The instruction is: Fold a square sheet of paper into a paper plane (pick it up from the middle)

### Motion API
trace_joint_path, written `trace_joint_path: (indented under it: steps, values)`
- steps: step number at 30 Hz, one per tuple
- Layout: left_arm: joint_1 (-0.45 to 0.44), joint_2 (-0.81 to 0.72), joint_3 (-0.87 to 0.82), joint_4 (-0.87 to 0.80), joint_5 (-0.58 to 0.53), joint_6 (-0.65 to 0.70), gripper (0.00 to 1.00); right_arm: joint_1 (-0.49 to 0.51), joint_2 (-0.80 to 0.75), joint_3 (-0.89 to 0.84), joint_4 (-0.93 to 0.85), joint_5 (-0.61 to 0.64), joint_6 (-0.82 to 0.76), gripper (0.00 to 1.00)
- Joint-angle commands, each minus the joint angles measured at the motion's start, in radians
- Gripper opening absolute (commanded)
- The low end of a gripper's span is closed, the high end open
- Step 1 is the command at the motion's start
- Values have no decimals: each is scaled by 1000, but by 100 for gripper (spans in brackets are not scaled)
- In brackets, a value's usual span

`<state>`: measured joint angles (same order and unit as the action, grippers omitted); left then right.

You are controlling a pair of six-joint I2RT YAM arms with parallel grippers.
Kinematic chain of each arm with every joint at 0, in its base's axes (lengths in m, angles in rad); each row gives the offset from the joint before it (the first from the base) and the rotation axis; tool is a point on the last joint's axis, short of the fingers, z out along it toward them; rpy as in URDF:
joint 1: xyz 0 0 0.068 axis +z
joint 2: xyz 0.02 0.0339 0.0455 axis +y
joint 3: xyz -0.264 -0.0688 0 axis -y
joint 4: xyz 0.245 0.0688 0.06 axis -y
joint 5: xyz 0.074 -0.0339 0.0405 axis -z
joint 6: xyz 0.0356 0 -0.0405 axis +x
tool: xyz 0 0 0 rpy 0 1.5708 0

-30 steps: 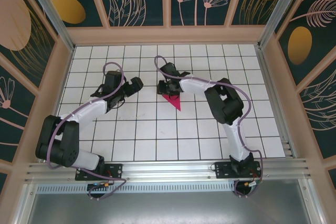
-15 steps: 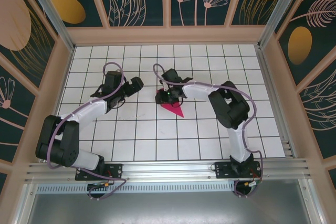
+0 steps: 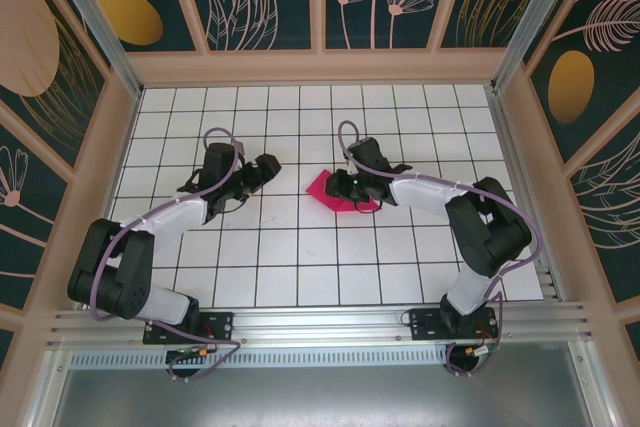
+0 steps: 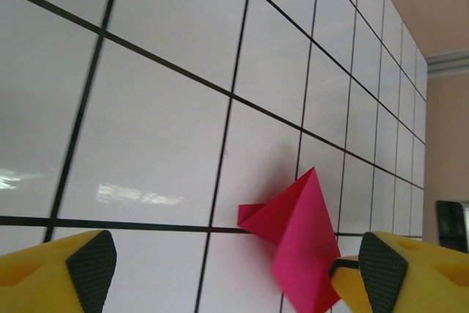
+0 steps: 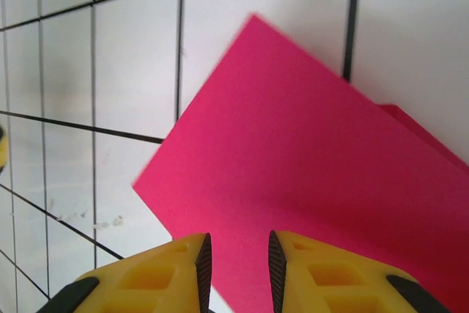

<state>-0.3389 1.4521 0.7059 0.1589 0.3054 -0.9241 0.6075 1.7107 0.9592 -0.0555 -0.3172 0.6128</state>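
Magenta-pink creased paper sheet (image 3: 322,190): likely light, floppy; pinch middle; left gripper (image 3: 265,167) wide open, empty; right gripper (image 5: 237,254) nearly closed over sheet's middle, hold unclear.

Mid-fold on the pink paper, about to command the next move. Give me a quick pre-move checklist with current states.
1. Left fingers open wide: ok.
2. Left fingers clear of the folded paper: ok, apart in the top view.
3. Right fingers over the paper: ok.
4. Right fingers gripping it: cannot tell; a narrow gap shows between them.
5. Paper lying fully flat: cannot tell.
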Motion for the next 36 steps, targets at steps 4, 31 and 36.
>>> trace_joint_path:
  steps: [4,31,36]
  values:
    - [-37,32,0,44,10,-36,88,-19,-18,4,167,-153,-5,35]
    - [-73,94,28,59,10,-31,90,-101,-1,-75,-92,136,-188,32]
    - [-71,97,23,59,11,-26,90,-72,47,-86,-72,122,-119,32]
